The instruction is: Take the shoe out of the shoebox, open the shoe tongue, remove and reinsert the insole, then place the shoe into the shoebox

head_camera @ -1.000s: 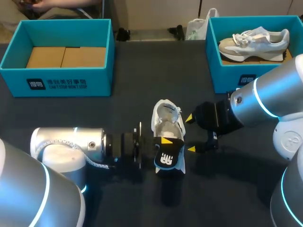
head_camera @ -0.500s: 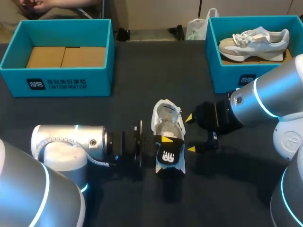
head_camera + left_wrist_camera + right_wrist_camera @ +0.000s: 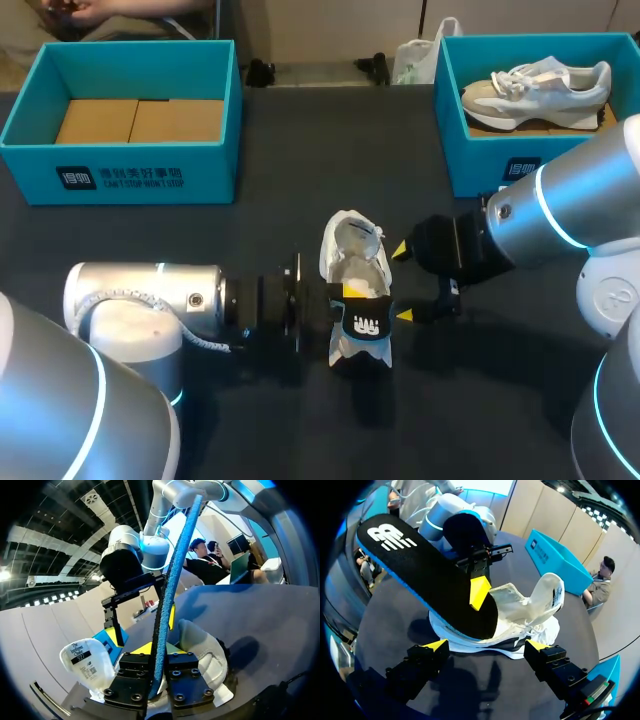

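The empty teal shoebox, with a brown card liner, stands well behind the left gripper. That gripper is clenched on the insole, 1 finger on each face. In its own wrist view the insole runs edge-on straight up between the 2 fingers. Since 1 second ago the insole's free heel end has swung a little toward the right gripper, and its printed face has turned less squarely upward. The toe end still dips into the shoe, so I judge the insole step half done. Whether it is coming out or going back in cannot be told.

The shoe lies on the dark table, ahead of the left jaws and just beside the right ones. The right jaws stand released, with the shoe ahead of the gap and no clear contact.

The insole is a thin, flexible slab with a black fabric top and a blue foam edge. The shoe is soft white mesh and leather, with its tongue pulled up and its collar gaping. A 2nd teal box behind the right gripper holds another pale sneaker.
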Motion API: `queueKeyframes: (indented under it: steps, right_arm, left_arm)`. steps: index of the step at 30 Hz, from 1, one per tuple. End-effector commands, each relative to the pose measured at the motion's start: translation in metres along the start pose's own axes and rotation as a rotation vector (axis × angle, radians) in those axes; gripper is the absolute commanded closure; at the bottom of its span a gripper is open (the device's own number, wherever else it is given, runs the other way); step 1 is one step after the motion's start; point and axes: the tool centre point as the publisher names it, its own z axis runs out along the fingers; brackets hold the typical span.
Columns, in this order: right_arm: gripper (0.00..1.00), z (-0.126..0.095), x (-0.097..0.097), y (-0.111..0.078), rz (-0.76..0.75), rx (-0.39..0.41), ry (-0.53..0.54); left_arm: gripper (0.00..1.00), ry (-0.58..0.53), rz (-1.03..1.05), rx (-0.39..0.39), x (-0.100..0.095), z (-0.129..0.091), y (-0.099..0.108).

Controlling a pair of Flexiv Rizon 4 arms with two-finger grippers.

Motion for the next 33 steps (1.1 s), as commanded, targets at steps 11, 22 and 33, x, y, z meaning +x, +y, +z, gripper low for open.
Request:
queueKeyframes:
  steps: [11, 22, 33]
  right_arm:
    - [0.00, 0.000, 0.001, 0.000, -0.001, 0.001, -0.002]
    - [0.00, 0.000, 0.001, 0.000, -0.001, 0.001, -0.002]
    - [0.00, 0.000, 0.001, 0.000, -0.001, 0.001, -0.002]
  left_arm:
    - [0.75, 0.017, 0.002, 0.006, 0.000, -0.006, -0.014]
    - [0.88, 0.021, -0.001, 0.011, -0.001, -0.008, -0.021]
    - [1.00, 0.044, 0.023, 0.002, 0.003, -0.005, -0.010]
